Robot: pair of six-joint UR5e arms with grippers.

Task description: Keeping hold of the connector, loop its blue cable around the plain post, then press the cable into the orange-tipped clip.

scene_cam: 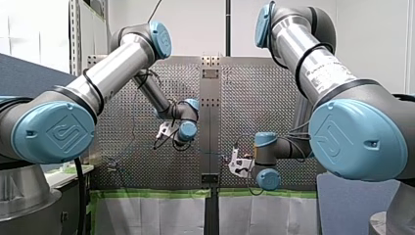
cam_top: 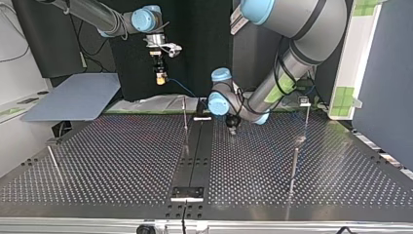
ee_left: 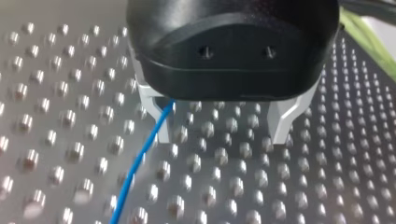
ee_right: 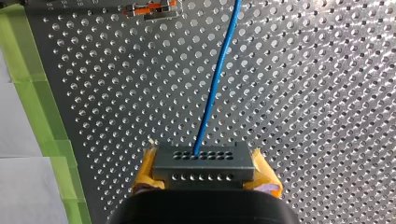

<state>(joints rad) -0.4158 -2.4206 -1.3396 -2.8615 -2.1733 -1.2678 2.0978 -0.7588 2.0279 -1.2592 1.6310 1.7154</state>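
Connector (ee_right: 204,169) sits clamped between the yellow pads (ee_right: 145,173) of your right end effector (ee_right: 204,158), its holed face turned away from the wrist. You can follow the blue cable (ee_right: 217,79) from one of those holes straight out over the perforated surface (ee_right: 303,93); it passes the orange-tipped clip (ee_right: 150,8) but lies apart from it. Green tape (ee_right: 32,93) lines the surface's edge on one side. In the top view this end effector hangs well above the surface at the view's left, and the cable drops from it toward the middle. Your left end effector (ee_left: 222,135) is low over the surface, its metal fingers (ee_left: 285,116) spread wide and gripping nothing. The cable comes out from under its body and crosses one finger; you cannot tell whether they touch. A thin upright post (cam_top: 294,163) stands on the surface at the top view's right.
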